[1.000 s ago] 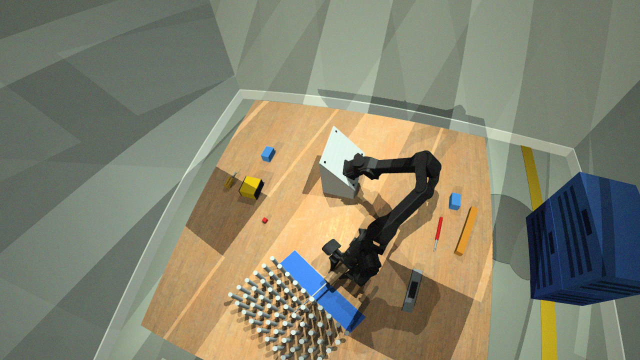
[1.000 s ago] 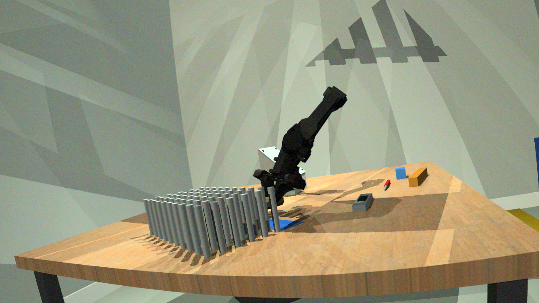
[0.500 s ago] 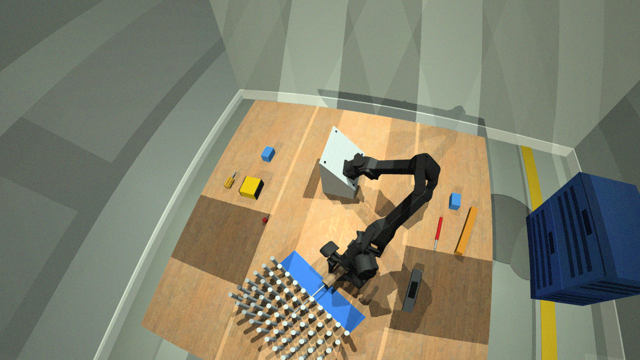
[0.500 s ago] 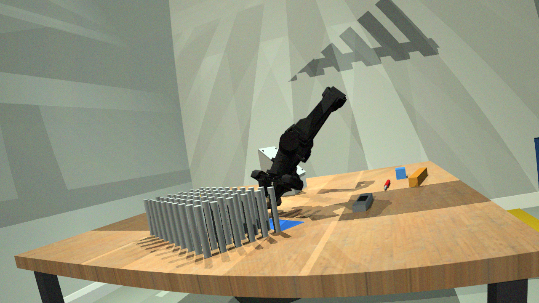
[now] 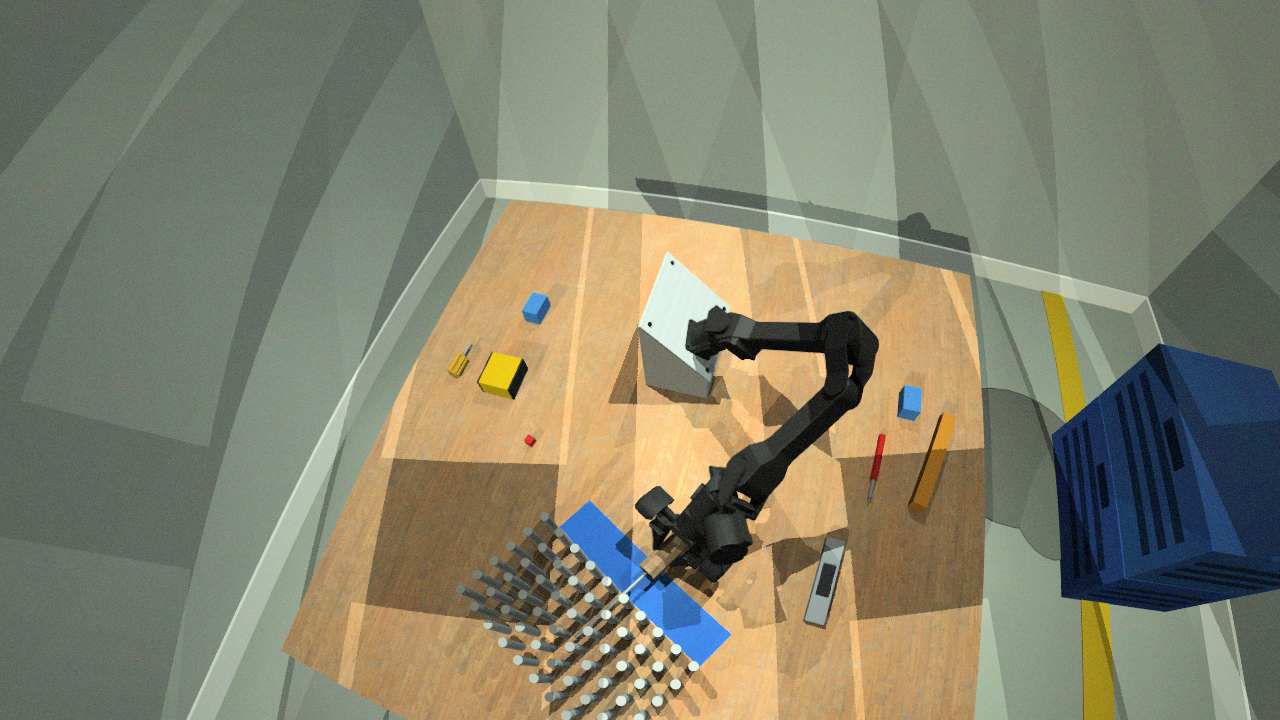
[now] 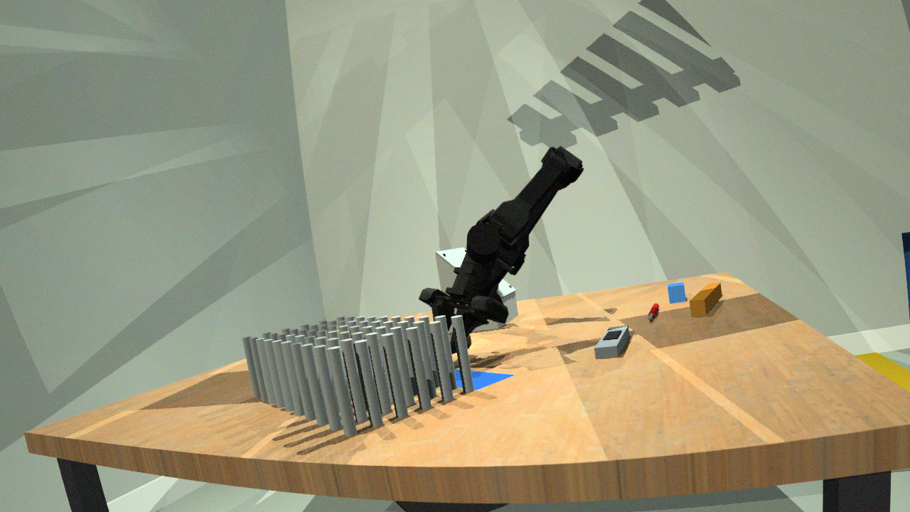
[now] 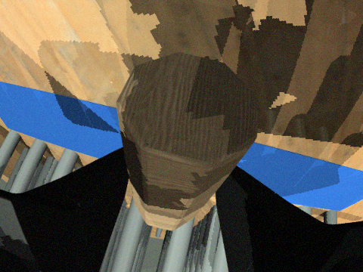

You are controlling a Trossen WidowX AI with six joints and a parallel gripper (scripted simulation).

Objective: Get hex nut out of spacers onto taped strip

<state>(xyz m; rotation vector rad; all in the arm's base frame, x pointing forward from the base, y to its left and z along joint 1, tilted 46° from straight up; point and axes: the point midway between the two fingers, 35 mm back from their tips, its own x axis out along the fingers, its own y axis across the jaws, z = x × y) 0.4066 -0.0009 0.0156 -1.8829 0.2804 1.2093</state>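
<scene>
Above wooden tabletop (image 5: 599, 429) (image 6: 667, 407), arm (image 5: 796, 425) (image 6: 521, 216) angles downward; fingers (image 5: 666, 546) (image 6: 455, 331) grip wooden handle (image 5: 657, 562) (image 7: 185, 109).

High top view and low exterior view, both onto spacers (image 5: 622, 632) (image 6: 375, 356).

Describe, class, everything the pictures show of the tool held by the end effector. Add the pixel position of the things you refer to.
The tool (image 5: 659, 562) (image 7: 185, 113) has a thick, faceted, wood-like brown handle with visible grain, and a thin, pale, straight shaft that looks like metal. The end effector (image 5: 673, 546) (image 7: 175, 162) is closed on the handle, a black finger at either side. Handle end toward the arm, the tool reaches across the blue strip (image 5: 586, 523) (image 6: 483, 379) (image 7: 45, 117) to the spacers (image 5: 640, 615) (image 6: 337, 388) (image 7: 28, 166). Its far tip is hidden, as is any contact there.
</scene>
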